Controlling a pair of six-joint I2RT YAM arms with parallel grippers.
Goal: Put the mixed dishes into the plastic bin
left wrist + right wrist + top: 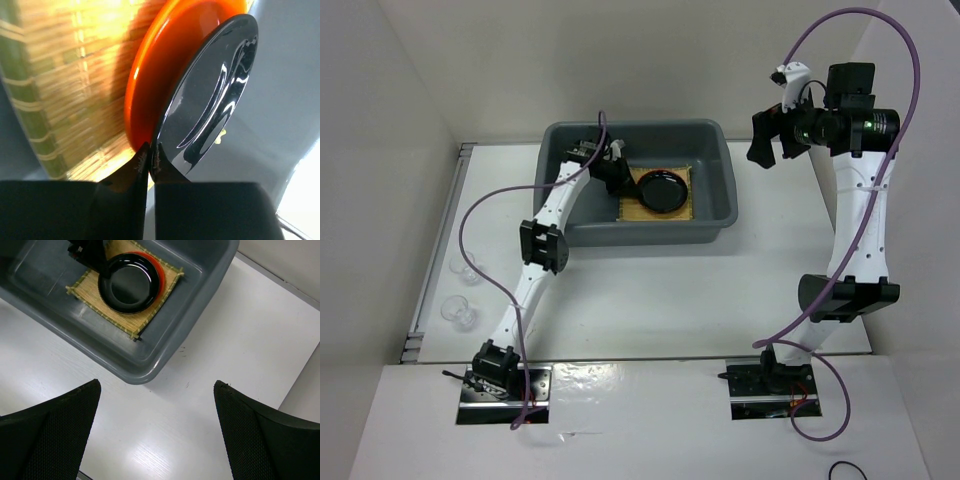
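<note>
The dark grey plastic bin stands at the table's back centre. Inside it, the tan bamboo mat lies on the floor. The orange plate lies on the mat, and the black plate is over it, shifted a little off centre. My left gripper is down inside the bin, shut on the black plate's rim. The orange plate and the mat are right behind it. My right gripper is open and empty, raised above the table to the right of the bin. Two clear glass cups stand at the table's left edge.
The bin's near right corner lies just ahead of my right gripper, with bare white table under it. White walls enclose the table on the left, back and right. A metal rail runs along the left edge beside the cups.
</note>
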